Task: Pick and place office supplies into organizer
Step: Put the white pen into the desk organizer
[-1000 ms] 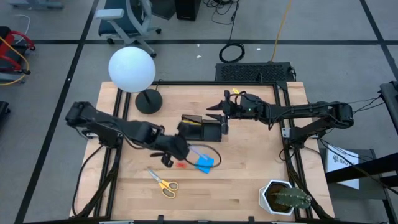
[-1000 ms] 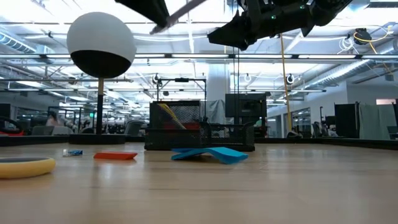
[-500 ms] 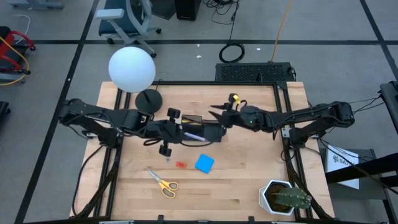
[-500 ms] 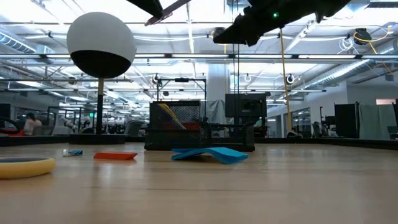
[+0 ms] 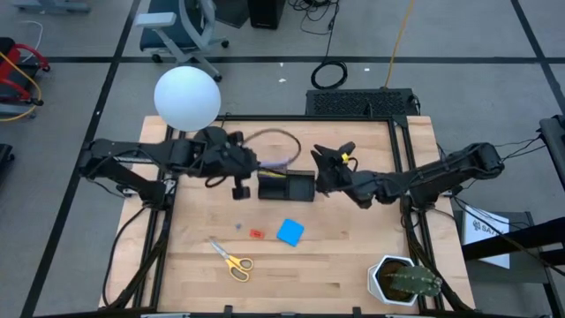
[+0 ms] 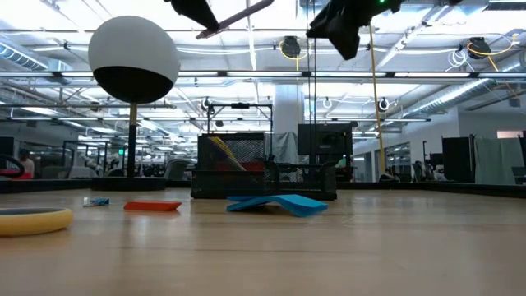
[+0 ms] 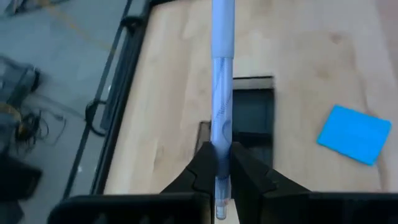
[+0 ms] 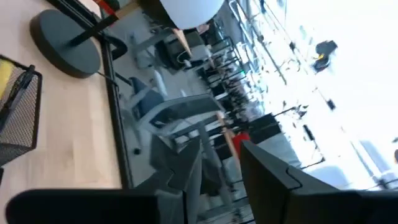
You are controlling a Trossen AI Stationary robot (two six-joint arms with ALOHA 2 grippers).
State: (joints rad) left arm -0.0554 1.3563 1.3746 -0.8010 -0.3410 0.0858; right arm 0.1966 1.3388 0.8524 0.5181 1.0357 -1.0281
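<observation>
My left gripper [image 5: 240,168] hovers high just left of the organizer [image 5: 287,185], shut on a slim blue pen [image 5: 270,165] that points over the black mesh tray. In the left wrist view the pen [image 7: 222,81] runs out over the organizer [image 7: 252,118]. My right gripper [image 5: 331,159] is open and holds nothing, raised beside the organizer's right end. A yellow pen [image 6: 222,152] leans inside the tall section. The blue pad [image 5: 290,231], red piece [image 5: 256,233], tiny blue pin [image 5: 238,225] and yellow-handled scissors [image 5: 231,259] lie flat on the table. My left gripper [image 7: 222,149] pinches the pen between its two fingers near the pen's back end [image 7: 221,186]. The pen lies along the fingers and sticks out ahead of them. It is lifted clear of the table and tilted, as the low view shows [image 6: 242,15].
The lamp's white globe [image 5: 187,97] and round black base [image 5: 210,140] stand just behind the left gripper. A white potted cactus [image 5: 404,281] sits at the near right corner. Bare wood lies right of the blue pad and along the near edge.
My left gripper has carried the pen from above the blue pad toward the far edge, ending left of the organizer near the lamp base; the pen stayed in its hold, high above the table. My right gripper has shifted a little right and up, and turned.
</observation>
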